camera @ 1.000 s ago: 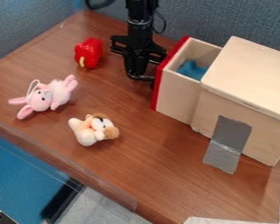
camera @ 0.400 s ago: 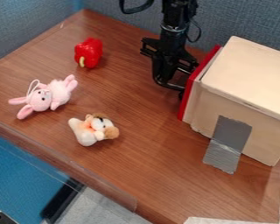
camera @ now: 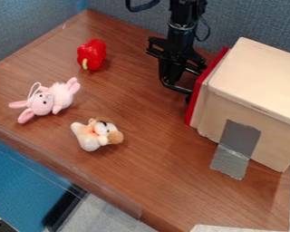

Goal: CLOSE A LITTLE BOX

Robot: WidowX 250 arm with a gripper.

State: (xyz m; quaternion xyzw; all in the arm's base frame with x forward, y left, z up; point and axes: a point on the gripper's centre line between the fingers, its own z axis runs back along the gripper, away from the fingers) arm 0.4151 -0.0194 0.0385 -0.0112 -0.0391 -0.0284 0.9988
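On a woodgrain table (camera: 147,167), a little box (camera: 262,72) stood nearly shut

In the camera view, the smooth, pale wooden box sat at the right, a thin strip of bare wood showing behind its flat red front (camera: 200,96). Crinkled grey tape (camera: 235,149) ran down onto the table. The black gripper (camera: 185,91) hung beside the red front; whether its jaws stood apart or together, one could not tell. Opposite lay a glossy pepper (camera: 92,54) and a fuzzy pink bunny (camera: 43,103).

Gripper (camera: 185,91) beside red front (camera: 202,93) of nearly closed wooden box (camera: 256,79)
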